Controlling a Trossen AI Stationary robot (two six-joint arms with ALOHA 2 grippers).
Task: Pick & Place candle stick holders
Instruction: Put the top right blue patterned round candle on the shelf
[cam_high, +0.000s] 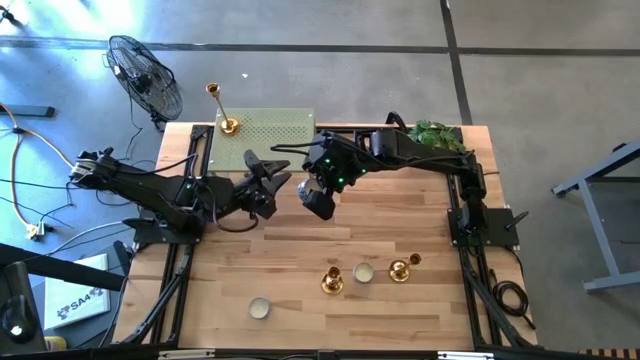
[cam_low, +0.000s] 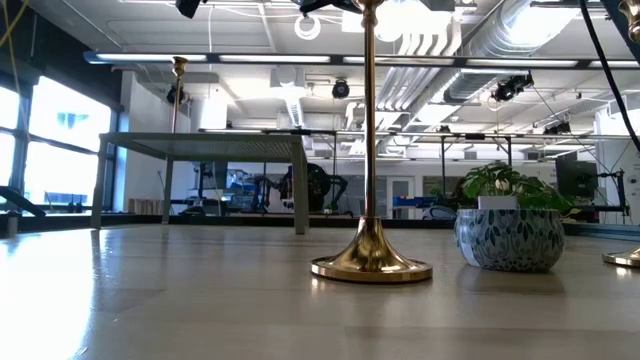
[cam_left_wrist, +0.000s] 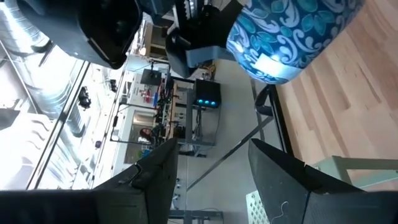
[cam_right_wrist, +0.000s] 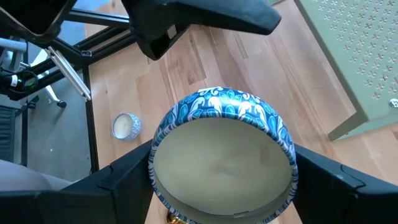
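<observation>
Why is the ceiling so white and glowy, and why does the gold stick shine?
In the low view, ceiling lights behind the tall candle stick holder wash out the top into bright glare, and its polished base mirrors that light. In the left wrist view, the window side is also blown out white. In the high view, a pale patch of light falls on the floor at the upper left.

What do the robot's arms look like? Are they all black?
Mostly, yes. Both arms are dark, chunky tubes with black cables looping along them. The right arm has small green lights glowing near its wrist. The left arm is black. Each ends in a gripper, left and right, with two flat, dark, wedge-shaped jaws.
</observation>
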